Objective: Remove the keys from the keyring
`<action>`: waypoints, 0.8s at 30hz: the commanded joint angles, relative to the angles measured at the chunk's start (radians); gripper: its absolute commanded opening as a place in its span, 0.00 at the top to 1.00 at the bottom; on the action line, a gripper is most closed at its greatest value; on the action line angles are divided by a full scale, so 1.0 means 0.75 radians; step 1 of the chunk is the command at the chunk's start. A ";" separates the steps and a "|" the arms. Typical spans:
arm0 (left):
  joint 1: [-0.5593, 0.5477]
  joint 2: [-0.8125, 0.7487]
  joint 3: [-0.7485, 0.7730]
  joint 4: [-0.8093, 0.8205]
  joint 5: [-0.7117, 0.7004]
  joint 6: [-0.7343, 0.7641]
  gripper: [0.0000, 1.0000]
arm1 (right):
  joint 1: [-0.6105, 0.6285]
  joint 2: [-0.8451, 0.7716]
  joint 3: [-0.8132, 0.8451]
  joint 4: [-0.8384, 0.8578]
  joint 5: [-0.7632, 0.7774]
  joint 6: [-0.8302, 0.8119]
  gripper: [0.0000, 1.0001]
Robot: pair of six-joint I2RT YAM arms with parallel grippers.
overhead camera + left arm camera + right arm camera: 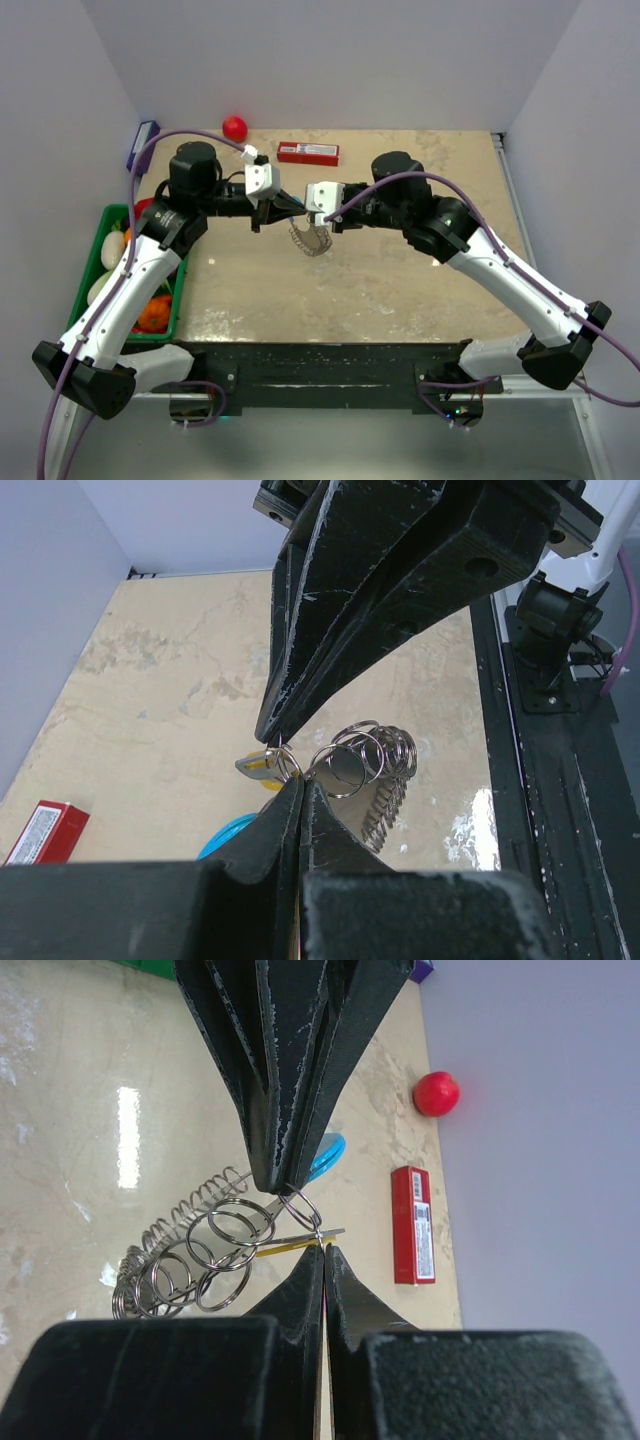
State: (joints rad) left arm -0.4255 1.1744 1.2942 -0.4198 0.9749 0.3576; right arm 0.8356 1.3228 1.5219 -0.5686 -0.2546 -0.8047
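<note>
The keyring [312, 240], a floppy chain of silvery wire rings [205, 1245] with a light-blue segment [327, 1153], hangs above the table between my two grippers. The key [290, 1244], a thin brass-yellow and silver piece, sits on the end ring [258, 767]. My left gripper [300, 783] is shut on a ring of the chain just beside the key. My right gripper [323, 1250] is shut with its tips on the key where the end ring passes through it. The two grippers meet tip to tip [298, 207], and the rest of the chain sags below them.
A red box [308, 153] and a red ball [234, 127] lie near the back wall. A green basket [112, 214] with fruit stands at the left edge, with a purple item [141, 144] behind it. The black base rail [320, 365] runs along the near edge.
</note>
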 commanded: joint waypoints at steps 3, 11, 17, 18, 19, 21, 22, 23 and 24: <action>0.007 -0.009 0.058 0.050 0.052 -0.021 1.00 | -0.004 -0.031 0.075 0.020 0.002 -0.001 1.00; 0.009 -0.013 0.056 0.032 0.056 0.000 1.00 | -0.002 -0.041 0.100 0.001 -0.004 0.001 1.00; 0.011 -0.013 0.068 0.010 0.128 0.038 1.00 | -0.004 -0.058 0.020 0.030 0.004 -0.011 1.00; 0.011 -0.013 0.076 0.006 0.154 0.043 1.00 | -0.006 -0.062 0.002 0.040 0.010 -0.013 1.00; 0.011 -0.015 0.080 0.001 0.167 0.045 1.00 | -0.008 -0.068 -0.004 0.044 0.014 -0.013 1.00; 0.013 -0.018 0.089 -0.007 0.195 0.045 1.00 | -0.004 -0.072 -0.006 0.044 0.012 -0.011 1.00; 0.015 -0.018 0.091 -0.009 0.201 0.043 1.00 | -0.006 -0.072 -0.004 0.044 0.010 -0.011 1.00; 0.015 -0.020 0.091 -0.007 0.203 0.041 1.00 | -0.006 -0.070 0.002 0.042 0.006 -0.009 1.00; 0.015 -0.020 0.089 -0.005 0.199 0.039 1.00 | -0.004 -0.070 0.020 0.036 0.004 -0.005 1.00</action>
State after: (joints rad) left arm -0.4221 1.1748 1.3056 -0.4358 1.0386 0.3782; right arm 0.8391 1.2968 1.5196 -0.5819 -0.2661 -0.8051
